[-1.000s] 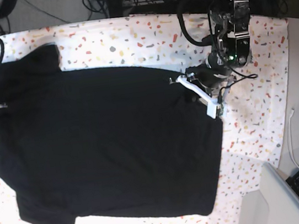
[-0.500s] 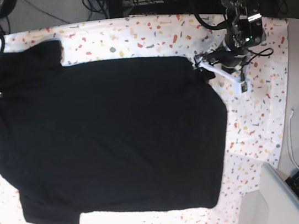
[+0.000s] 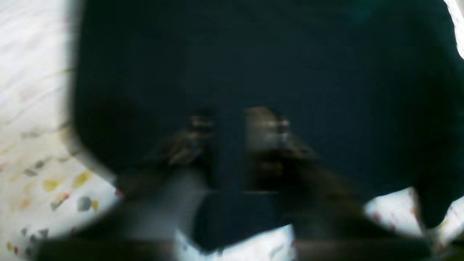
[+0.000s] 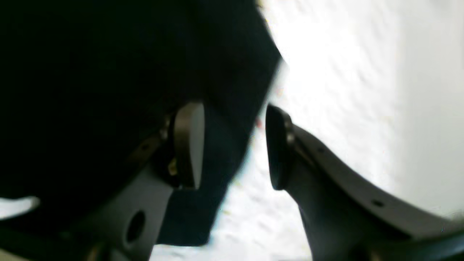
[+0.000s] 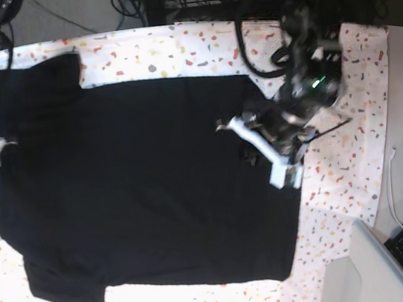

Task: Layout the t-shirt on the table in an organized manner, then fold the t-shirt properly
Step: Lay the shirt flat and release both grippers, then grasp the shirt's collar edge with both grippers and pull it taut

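Your black t-shirt (image 5: 138,182) lies spread flat on the speckled worktop (image 5: 172,50). Your left pincer (image 3: 232,127) sits on the shirt's edge, blurred, its tips slightly apart with dark cloth between and all around them. Your right pincer (image 4: 232,145) is spread: one fingertip (image 4: 188,145) lies over the shirt's border, the other over bare worktop, the cloth edge running between them, ungripped.
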### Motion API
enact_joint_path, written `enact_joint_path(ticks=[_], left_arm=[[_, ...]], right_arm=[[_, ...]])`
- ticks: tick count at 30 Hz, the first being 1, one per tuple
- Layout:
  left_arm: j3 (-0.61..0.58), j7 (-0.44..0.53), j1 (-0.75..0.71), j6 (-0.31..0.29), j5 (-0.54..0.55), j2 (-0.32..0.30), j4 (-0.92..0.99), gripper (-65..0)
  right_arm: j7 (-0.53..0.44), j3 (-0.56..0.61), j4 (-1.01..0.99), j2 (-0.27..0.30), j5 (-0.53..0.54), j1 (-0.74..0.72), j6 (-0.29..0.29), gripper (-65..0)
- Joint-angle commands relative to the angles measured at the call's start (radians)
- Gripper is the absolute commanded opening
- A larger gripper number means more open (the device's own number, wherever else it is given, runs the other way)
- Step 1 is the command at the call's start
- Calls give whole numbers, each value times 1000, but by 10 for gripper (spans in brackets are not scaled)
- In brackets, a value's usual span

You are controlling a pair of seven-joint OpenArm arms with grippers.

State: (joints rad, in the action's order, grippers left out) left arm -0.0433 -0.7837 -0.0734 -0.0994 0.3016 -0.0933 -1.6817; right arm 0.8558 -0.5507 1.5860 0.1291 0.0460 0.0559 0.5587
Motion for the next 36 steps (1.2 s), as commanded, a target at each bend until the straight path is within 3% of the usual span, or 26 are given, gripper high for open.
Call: enact_joint_path(ticks=[1, 3, 4, 11, 17, 21, 29, 34, 36], left_arm=[[-22, 14, 37, 45, -31, 4, 28, -650], [-99, 14, 88, 120, -100, 13, 114, -650], [-140, 11, 102, 134, -129, 13, 140, -650], [-379, 8, 160, 134, -328, 5, 246, -650], [-393, 8, 122, 134, -450, 5, 311, -650], [-260, 8, 83, 134, -466, 7, 312, -650], [-42, 17, 27, 134, -462, 4, 348, -650], [139, 19, -64, 134, -451, 14, 262, -650], [208, 19, -101, 134, -401, 22, 225, -650]], right_arm=[[-34, 37, -22, 17, 15, -31, 1, -477], [-91, 120, -121, 22, 15, -57, 1, -636], [-120, 145, -160, 19, 15, -61, -1, -650], [-172, 176, -421, 20, 13, -155, -6, -650], [-181, 171, -503, 30, 13, -173, -7, -650], [-238, 171, -577, 37, 13, -187, -9, -650], [-243, 171, -652, 73, 12, -192, -9, -650], [-243, 171, -652, 74, 12, -192, -9, -650], [-243, 171, -652, 74, 12, -192, -25, -650]])
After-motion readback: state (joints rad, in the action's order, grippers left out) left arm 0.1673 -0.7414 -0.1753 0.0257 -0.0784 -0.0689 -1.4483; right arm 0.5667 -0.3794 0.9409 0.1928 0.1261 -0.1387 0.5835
